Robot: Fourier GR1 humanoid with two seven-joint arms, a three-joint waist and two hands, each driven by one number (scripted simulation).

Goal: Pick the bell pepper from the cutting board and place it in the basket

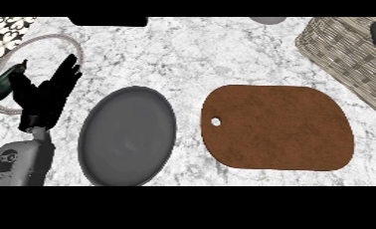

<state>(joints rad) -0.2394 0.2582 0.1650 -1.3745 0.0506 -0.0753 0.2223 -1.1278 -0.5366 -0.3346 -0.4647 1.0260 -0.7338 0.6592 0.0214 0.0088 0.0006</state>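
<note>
The brown cutting board (279, 128) lies flat at the centre right, and nothing rests on it. At the upper right corner sits the wicker basket (339, 54), partly cut off by the view's edge. A small dark patch (373, 28) shows inside the basket at the right edge; I cannot tell what it is. My left hand (46, 96) rests open at the far left with its fingers pointing up, away from the board and the basket. My right hand does not show.
A dark grey plate (126, 136) lies between my left hand and the board. A pale ring-shaped dish (46, 39) with a dark green object (9, 79) sits at the far left. A black item (109, 21) and a grey item (268, 20) are at the back edge.
</note>
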